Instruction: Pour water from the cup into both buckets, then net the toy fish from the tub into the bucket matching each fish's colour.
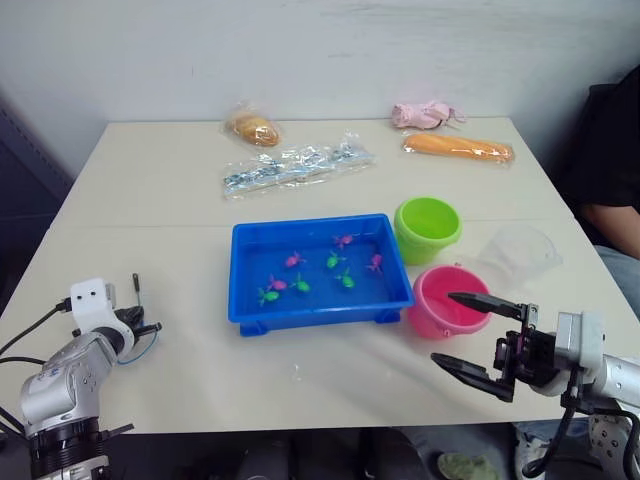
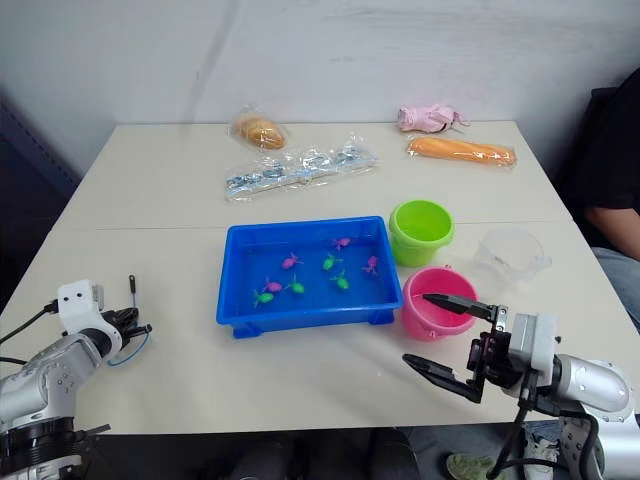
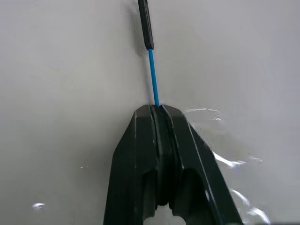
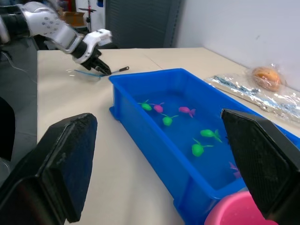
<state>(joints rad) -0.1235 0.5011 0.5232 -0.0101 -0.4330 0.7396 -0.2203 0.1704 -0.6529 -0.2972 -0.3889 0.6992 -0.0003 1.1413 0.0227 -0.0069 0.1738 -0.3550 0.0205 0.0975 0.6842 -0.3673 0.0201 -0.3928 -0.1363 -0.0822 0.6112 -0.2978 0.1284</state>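
The blue tub (image 1: 310,318) sits mid-table with water and several green and pink toy fish (image 1: 333,260) in it. The lime green bucket (image 1: 427,228) and the pink bucket (image 1: 447,300) stand by its right end. Just right of them is the clear cup (image 1: 520,250), upright. My right gripper (image 1: 442,327) hovers open at the pink bucket's front, holding nothing. At the table's front left, my left gripper (image 1: 145,328) is shut on the blue wire of a small net (image 3: 153,75); its black handle (image 1: 135,285) points away from me.
Four bagged items lie along the far side: a bread roll (image 1: 253,128), a clear bag of metal pieces (image 1: 295,167), a pink toy (image 1: 425,114) and a long orange loaf (image 1: 458,147). A person (image 1: 612,170) sits at the right edge.
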